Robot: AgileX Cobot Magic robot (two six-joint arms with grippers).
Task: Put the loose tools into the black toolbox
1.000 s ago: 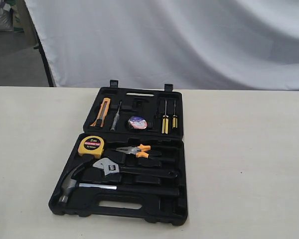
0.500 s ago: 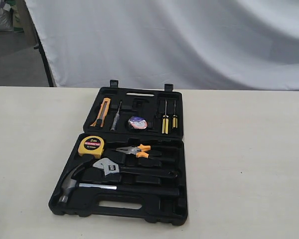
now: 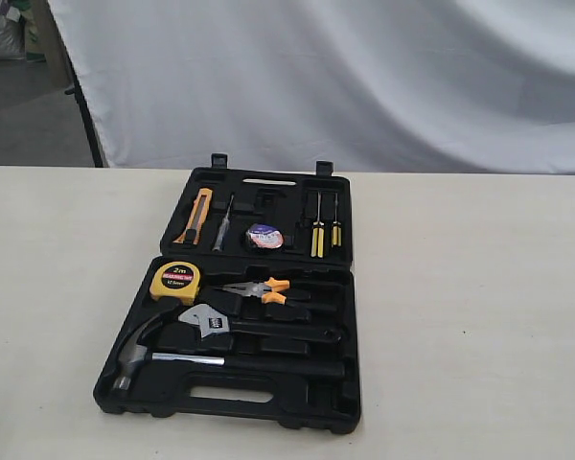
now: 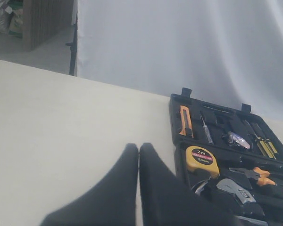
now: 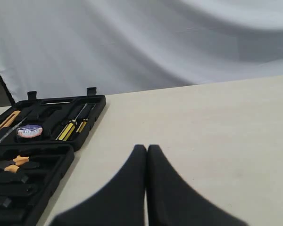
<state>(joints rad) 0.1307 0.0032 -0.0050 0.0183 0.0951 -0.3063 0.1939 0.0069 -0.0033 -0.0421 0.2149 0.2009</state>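
Nothing has moved since a second ago. The table [image 3: 479, 316] bears the toolbox [image 3: 307, 407], open at its middle — hammer [image 3: 187, 358], wrench [image 3: 206, 321], pliers [image 3: 268, 289] and tape measure [image 3: 175, 281] seated in recesses. The left gripper [image 4: 138, 150] and right gripper [image 5: 146, 149] — fingers pressed together, empty — flank it.

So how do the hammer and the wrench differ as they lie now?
The hammer is longer than the wrench. In the exterior view the hammer lies in the row nearest the camera, and the wrench is one row behind. The hammer's head is dull dark grey, the wrench's bright silver. Both lie in the black toolbox, heads toward the same side.
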